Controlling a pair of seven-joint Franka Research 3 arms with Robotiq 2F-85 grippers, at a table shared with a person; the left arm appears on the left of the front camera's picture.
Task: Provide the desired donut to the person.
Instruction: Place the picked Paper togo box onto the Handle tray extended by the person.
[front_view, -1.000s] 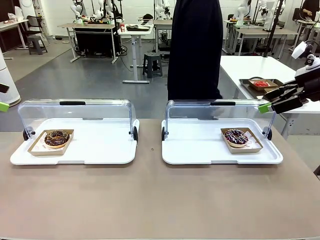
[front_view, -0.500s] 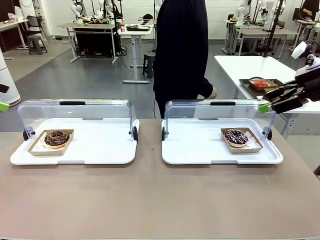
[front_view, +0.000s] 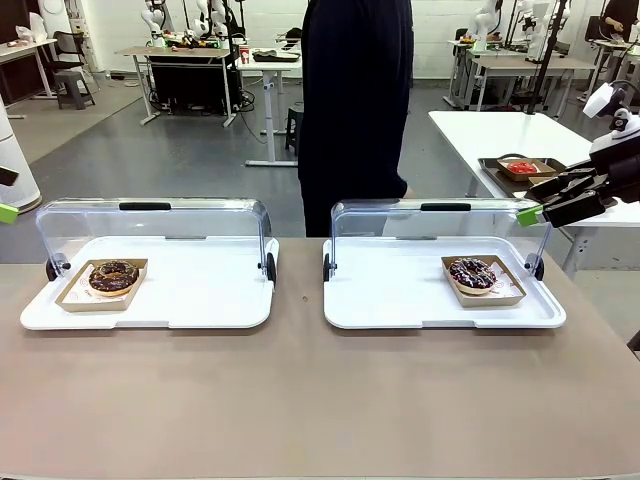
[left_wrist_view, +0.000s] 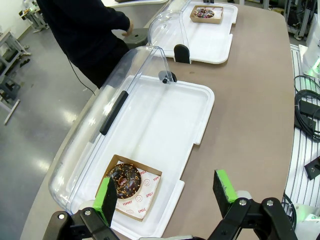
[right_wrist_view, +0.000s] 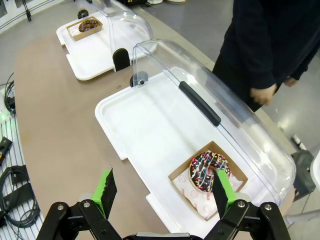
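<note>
Two donuts sit in cardboard trays on white serving trays. The chocolate donut (front_view: 113, 276) with nut bits lies on the left tray (front_view: 190, 300). The sprinkled donut (front_view: 472, 272) lies on the right tray (front_view: 400, 300). The person (front_view: 355, 100) in black stands at the far side, between the trays. My left gripper (left_wrist_view: 165, 192) hangs open off the left tray's left end. My right gripper (right_wrist_view: 165, 192) hangs open above the sprinkled donut (right_wrist_view: 210, 169), off the right tray's end (front_view: 535, 200). Both hold nothing. One hand (right_wrist_view: 262, 94) of the person hangs behind the lid.
Each tray's clear lid (front_view: 150, 225) (front_view: 435, 222) stands raised along the far edge. A white side table (front_view: 520, 135) at the right carries a brown tray with something red. Cables (left_wrist_view: 306, 112) lie off the table's near side. The brown tabletop (front_view: 320, 400) lies bare in front.
The person has stepped leftward behind the right tray and now stands nearer the middle. Both arms have stayed still.
</note>
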